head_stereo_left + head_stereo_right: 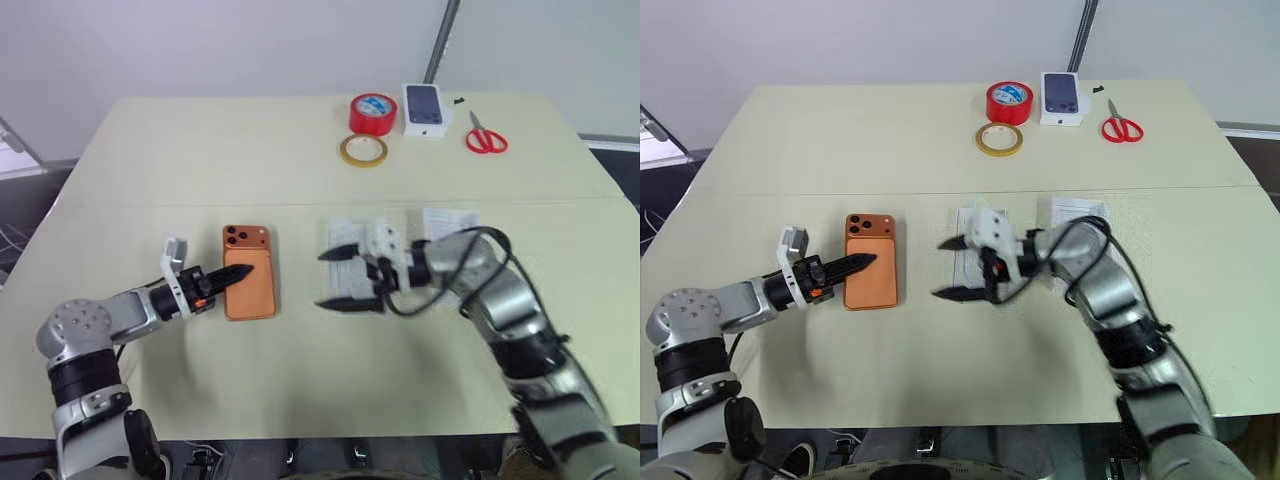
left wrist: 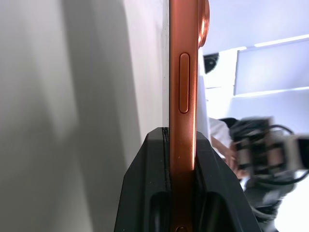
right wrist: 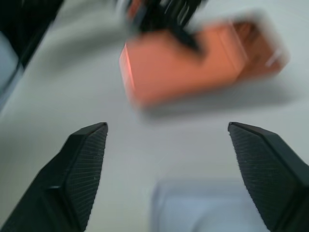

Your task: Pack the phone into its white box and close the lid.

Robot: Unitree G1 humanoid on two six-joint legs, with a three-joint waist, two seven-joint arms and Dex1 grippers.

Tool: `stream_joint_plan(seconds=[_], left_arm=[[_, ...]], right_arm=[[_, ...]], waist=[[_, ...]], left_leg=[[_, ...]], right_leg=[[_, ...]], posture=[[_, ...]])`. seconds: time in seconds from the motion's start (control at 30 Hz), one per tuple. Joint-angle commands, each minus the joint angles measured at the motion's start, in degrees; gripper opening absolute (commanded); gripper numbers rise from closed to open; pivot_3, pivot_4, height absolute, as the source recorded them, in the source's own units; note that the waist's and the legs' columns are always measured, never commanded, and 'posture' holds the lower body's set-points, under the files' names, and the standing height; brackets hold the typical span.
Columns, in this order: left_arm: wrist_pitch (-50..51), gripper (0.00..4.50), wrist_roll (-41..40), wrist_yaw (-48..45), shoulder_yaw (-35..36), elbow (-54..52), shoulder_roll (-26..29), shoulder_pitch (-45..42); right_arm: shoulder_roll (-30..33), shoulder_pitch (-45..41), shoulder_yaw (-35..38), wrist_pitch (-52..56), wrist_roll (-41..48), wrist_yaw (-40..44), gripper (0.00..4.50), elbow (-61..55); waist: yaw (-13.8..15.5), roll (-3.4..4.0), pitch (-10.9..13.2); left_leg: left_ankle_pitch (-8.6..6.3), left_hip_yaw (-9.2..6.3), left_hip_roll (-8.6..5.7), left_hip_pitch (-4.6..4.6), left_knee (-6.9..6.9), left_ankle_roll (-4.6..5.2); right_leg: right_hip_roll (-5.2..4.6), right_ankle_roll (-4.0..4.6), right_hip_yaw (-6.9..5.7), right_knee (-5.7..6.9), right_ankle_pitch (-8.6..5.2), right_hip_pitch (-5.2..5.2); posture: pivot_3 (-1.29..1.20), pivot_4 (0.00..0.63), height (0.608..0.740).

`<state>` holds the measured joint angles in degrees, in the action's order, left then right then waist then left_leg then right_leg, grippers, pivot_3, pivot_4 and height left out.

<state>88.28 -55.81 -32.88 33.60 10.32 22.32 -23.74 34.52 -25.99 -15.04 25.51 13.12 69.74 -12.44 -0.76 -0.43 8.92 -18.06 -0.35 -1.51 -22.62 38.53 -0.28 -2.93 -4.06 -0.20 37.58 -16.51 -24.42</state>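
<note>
Left gripper (image 1: 235, 274) clamped on the phone (image 1: 248, 271), long axis pointing away across the table (image 1: 250, 150); right gripper (image 1: 336, 278) spread empty, just beside, facing the phone's right.

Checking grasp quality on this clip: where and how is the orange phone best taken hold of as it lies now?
Probably by its thin long edges, as the left claw does now: its fingers are shut across the orange phone, one finger on each flat face, coming from the robot's left. The slim, flat body suits a pinch across its thickness, below the camera cluster. The right claw stands open beside it, holding nothing.
</note>
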Motion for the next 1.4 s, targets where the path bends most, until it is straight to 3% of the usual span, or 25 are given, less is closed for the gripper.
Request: stream_joint_plan(seconds=[0.03, 0.2, 0.33, 0.73, 0.83, 0.93, 1.27, 1.4], left_arm=[[0.3, 0.0, -2.7, 0.8, 1.3, -2.4, -0.4, -1.4], [-0.3, 0.0, -2.9, 1.9, 0.4, -1.9, -0.9, -2.4], [0.5, 0.0, -3.5, 1.9, 0.2, -1.6, -0.9, -3.0], [-0.3, 0.0, -3.1, 2.5, -0.9, -1.4, -0.8, -3.4], [0.1, 0.0, -3.3, 2.8, -1.1, -1.6, -1.2, -3.5], [0.1, 0.0, -3.3, 3.1, -1.4, -2.1, -1.5, -3.3], [-2.1, 0.0, -6.8, 11.9, 7.2, 3.0, -6.1, -15.1], [0.5, 0.0, -7.8, 13.6, 5.2, 1.2, -8.3, -15.9]], right_arm=[[2.6, 2.8, -0.6, -5.4, -1.9, 0.1, 3.94, -3.5], [4.0, 5.4, -2.1, -9.7, -6.2, -2.5, 3.94, -0.6], [4.3, 6.5, -2.0, -10.9, -7.5, -4.0, 2.17, 0.0], [3.8, 7.0, -2.0, -12.1, -7.7, -6.7, 2.17, 1.6], [4.2, 6.8, -3.2, -13.8, -9.8, -7.0, 1.33, 3.2], [3.8, 6.7, -3.4, -13.9, -10.2, -7.2, 0.02, 3.1], [-2.5, 2.8, -7.2, -7.4, -11.3, -10.5, 0.02, -2.2], [-5.3, 1.1, -9.8, -7.1, -15.3, -14.1, 0.02, 0.9]], waist=[[-0.2, -0.05, 0.0], [0.0, -0.09, 0.1], [0.2, -0.22, 0.1], [0.2, -0.3, 0.2], [0.2, -0.29, 0.2], [0.1, -0.3, 0.2], [0.1, -0.39, 0.2], [0.1, -0.38, 0.2]], left_leg=[[0.02, 0.0, 0.01, 0.03, 0.0, -0.04], [0.17, -0.01, 0.03, 0.2, 0.01, -0.25], [0.19, -0.01, 0.03, 0.18, 0.1, -0.27], [0.32, -0.01, 0.03, 0.15, 0.2, -0.51], [0.32, -0.01, 0.03, 0.15, 0.21, -0.51], [0.32, -0.01, 0.03, 0.15, 0.22, -0.52], [0.33, -0.01, 0.03, 0.14, 0.34, -0.53], [0.34, -0.01, 0.03, 0.14, 0.37, -0.54]], right_leg=[[0.01, 0.0, 0.0, 0.03, 0.0, 0.0], [0.03, 0.03, 0.0, 0.35, 0.01, 0.0], [0.03, 0.03, 0.0, 0.4, 0.01, 0.01], [0.02, 0.03, 0.0, 0.39, 0.01, 0.03], [0.02, 0.03, 0.0, 0.39, 0.01, 0.04], [0.03, 0.03, 0.0, 0.39, 0.01, 0.05], [0.06, 0.02, -0.01, 0.49, 0.02, 0.05], [0.08, 0.01, -0.01, 0.49, 0.02, 0.05]], posture=[[0.0, 0.15, 0.74], [0.0, 0.15, 0.74], [0.0, 0.15, 0.74], [0.0, 0.15, 0.74], [0.0, 0.15, 0.74], [0.0, 0.15, 0.74], [0.0, 0.15, 0.74], [0.0, 0.15, 0.74]])
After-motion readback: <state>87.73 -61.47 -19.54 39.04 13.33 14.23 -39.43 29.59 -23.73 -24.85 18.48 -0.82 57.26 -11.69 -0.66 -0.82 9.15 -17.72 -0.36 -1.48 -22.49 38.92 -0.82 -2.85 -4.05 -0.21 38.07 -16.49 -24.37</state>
